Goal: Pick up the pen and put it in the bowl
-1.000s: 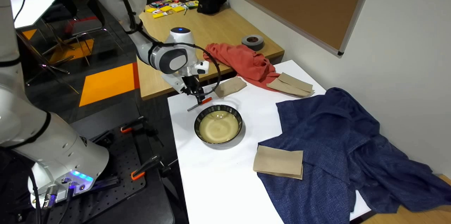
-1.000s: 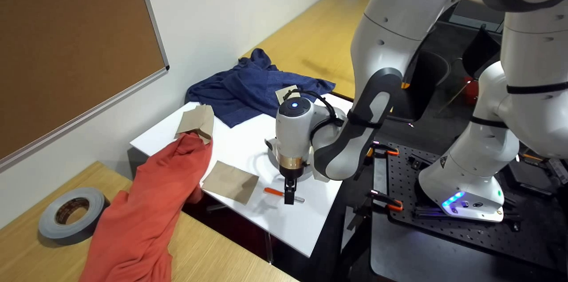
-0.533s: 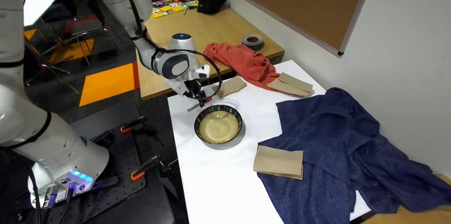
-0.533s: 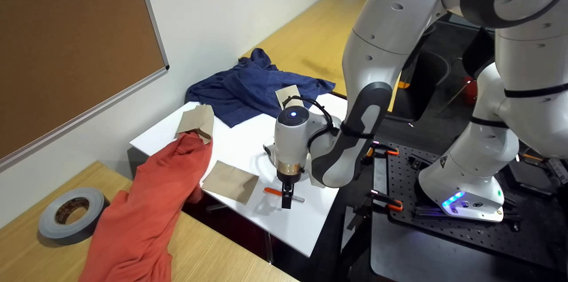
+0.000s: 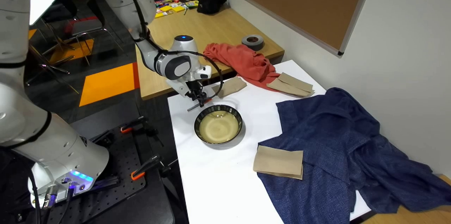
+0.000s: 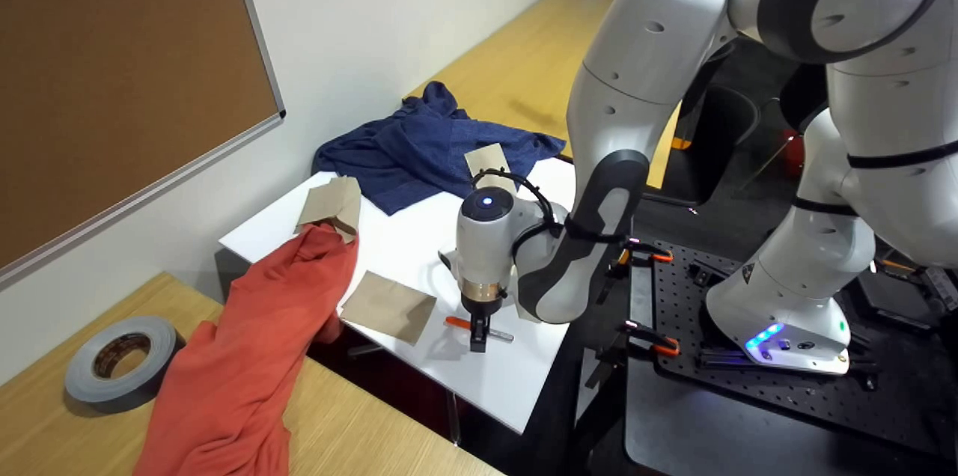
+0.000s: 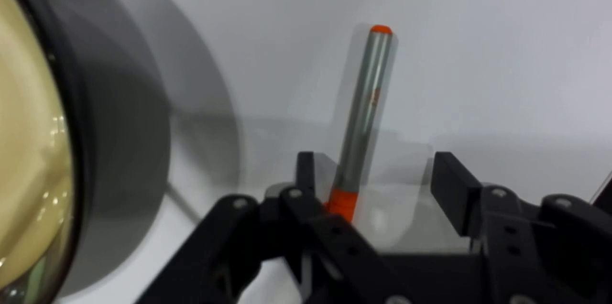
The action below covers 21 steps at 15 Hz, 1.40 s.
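Observation:
The pen [image 7: 361, 117] is a thin grey stick with an orange-red cap. It lies flat on the white table, and it shows in both exterior views [image 5: 192, 107] [image 6: 500, 335]. My gripper [image 7: 373, 170] is open and empty over the capped end, with the pen between its fingers and closer to the left one in the wrist view. The gripper also shows in both exterior views [image 5: 201, 103] [image 6: 478, 341]. The bowl [image 5: 218, 129], dark-rimmed and pale yellow inside, stands beside the pen and is empty. It fills the left edge of the wrist view [image 7: 24, 127].
A brown paper piece [image 6: 389, 307] lies near the pen's capped end. A red cloth [image 5: 243, 63], a dark blue cloth [image 5: 327, 153] and more brown paper [image 5: 278, 161] lie around the white table [image 5: 218, 188]. A tape roll [image 6: 123, 364] sits on the wooden table.
My gripper has come down lower over the pen and shifted slightly toward its capped end. The pen and the bowl have not moved.

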Tool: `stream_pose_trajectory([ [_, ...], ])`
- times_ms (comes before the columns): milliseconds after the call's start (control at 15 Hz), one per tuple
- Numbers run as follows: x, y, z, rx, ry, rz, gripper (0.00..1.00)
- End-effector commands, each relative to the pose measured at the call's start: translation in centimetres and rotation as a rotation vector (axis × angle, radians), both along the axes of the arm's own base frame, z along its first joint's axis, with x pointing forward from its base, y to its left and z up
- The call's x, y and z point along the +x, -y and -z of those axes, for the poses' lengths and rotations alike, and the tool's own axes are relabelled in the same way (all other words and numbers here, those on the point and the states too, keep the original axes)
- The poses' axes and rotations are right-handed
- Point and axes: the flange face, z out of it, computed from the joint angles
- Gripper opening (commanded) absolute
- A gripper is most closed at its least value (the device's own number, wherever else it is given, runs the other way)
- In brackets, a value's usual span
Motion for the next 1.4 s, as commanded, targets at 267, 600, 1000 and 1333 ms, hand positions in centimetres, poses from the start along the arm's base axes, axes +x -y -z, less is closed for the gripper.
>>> stream_pose_trajectory([
  [267,0.5,-0.1,-0.1,0.001,0.027,0.024,0.06],
  [600,0.3,-0.1,-2.9,0.004,0.053,0.048,0.04],
  [1000,0.2,1.2,-10.2,0.001,0.128,0.092,0.04],
  [1333,0.2,5.0,-15.6,-0.034,0.199,0.248,0.04],
])
